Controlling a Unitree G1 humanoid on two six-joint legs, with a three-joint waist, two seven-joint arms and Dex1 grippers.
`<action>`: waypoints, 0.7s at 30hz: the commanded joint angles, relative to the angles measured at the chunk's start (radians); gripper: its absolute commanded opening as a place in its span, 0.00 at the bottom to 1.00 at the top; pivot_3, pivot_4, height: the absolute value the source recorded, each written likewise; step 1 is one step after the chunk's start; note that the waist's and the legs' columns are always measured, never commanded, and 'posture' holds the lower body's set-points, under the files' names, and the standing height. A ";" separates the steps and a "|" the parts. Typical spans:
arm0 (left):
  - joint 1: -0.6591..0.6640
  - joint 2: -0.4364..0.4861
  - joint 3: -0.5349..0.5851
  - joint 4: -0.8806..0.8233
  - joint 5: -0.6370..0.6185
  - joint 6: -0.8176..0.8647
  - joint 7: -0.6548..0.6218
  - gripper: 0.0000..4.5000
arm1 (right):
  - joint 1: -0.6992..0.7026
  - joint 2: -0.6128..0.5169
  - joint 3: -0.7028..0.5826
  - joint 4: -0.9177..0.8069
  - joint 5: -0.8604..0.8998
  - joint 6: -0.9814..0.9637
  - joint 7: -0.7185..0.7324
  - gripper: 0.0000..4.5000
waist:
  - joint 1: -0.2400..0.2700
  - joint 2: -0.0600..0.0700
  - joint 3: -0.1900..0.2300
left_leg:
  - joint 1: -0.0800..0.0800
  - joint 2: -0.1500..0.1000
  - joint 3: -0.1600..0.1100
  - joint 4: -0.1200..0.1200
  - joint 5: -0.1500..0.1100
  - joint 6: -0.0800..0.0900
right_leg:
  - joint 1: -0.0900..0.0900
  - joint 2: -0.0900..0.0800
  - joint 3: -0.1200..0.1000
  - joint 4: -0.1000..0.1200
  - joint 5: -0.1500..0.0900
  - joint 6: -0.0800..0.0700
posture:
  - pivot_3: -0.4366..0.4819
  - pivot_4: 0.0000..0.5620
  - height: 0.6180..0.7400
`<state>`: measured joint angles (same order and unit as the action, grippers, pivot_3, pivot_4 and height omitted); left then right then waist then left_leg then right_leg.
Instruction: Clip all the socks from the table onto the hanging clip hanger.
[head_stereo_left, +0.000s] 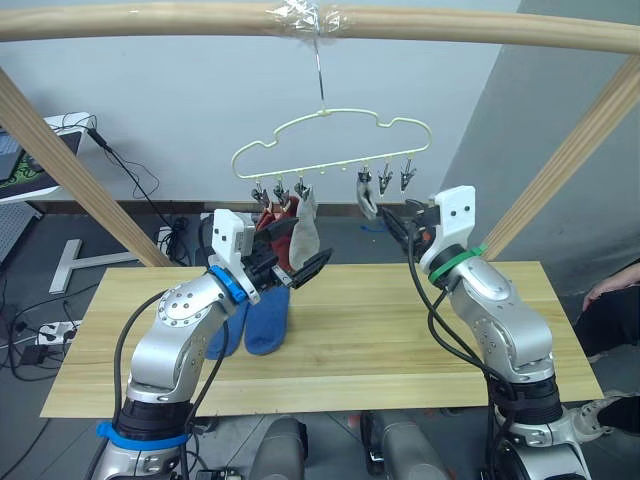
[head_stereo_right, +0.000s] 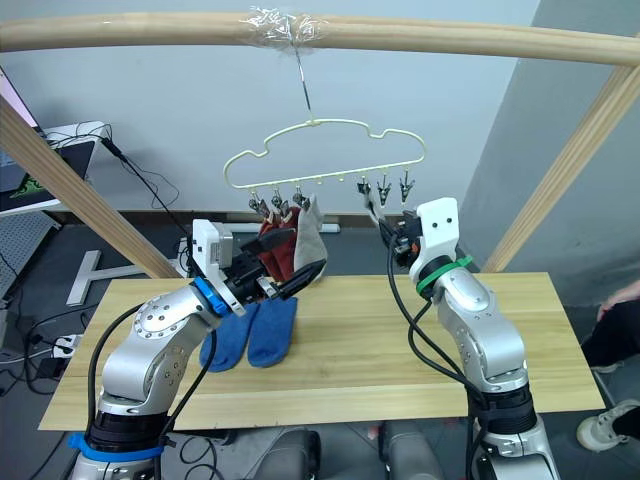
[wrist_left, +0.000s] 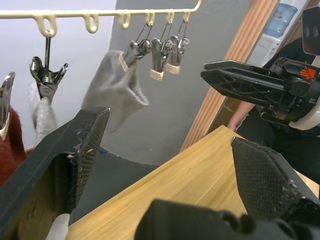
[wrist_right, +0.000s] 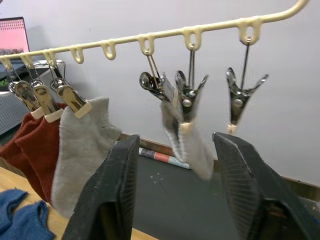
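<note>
Clip hanger (head_stereo_left: 330, 135) hanging by hook from wooden pole (head_stereo_left: 320, 25) above table (head_stereo_left: 400, 340). Two rust red socks (wrist_right: 32, 140) and one light grey sock (wrist_right: 80, 150) dangling from left three clips. Second grey sock (wrist_right: 187, 142) hanging from clip on right group. Two blue socks (head_stereo_right: 250, 335) lying on table, left of centre. Left gripper (head_stereo_left: 290, 272) hovering by left clips, fingers spread wide, holding nothing. Right gripper (head_stereo_left: 395, 222) hovering at right clips, fingers half open and closing, empty.
</note>
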<state>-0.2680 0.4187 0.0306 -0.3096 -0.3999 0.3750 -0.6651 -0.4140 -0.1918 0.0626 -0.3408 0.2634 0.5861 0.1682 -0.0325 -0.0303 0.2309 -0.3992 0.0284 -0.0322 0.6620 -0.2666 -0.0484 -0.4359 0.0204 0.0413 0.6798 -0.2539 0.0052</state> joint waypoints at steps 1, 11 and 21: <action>-0.006 0.006 0.002 -0.050 -0.014 -0.008 -0.001 1.00 | -0.030 0.013 -0.006 0.005 -0.021 -0.036 -0.005 0.52 | 0.001 0.000 0.000 | 0.000 0.000 0.000 0.000 0.000 0.000 | 0.000 0.000 0.000 0.000 0.000 0.000 | 0.50 0.32 1.00; -0.024 0.017 0.009 -0.065 -0.029 0.005 -0.001 1.00 | -0.077 0.054 -0.013 0.099 -0.065 -0.095 -0.017 0.22 | 0.001 0.000 0.000 | 0.000 0.000 0.000 0.000 0.000 0.000 | 0.000 0.000 0.000 0.000 0.002 -0.004 | 0.52 0.33 1.00; -0.032 0.019 0.010 -0.079 -0.040 0.016 0.007 1.00 | -0.120 0.080 -0.021 0.173 -0.099 -0.133 -0.027 0.22 | 0.002 0.000 0.000 | 0.000 0.000 0.000 0.000 0.000 0.000 | 0.000 0.000 0.000 0.001 0.003 -0.005 | 0.52 0.33 1.00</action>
<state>-0.2888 0.4290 0.0305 -0.3480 -0.4262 0.3954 -0.6609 -0.5109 -0.1120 0.0587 -0.1539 0.1755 0.4854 0.1476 -0.0301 -0.0304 0.2308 -0.3990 0.0284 -0.0317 0.6623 -0.2666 -0.0484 -0.4362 0.0201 0.0414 0.6806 -0.2512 0.0005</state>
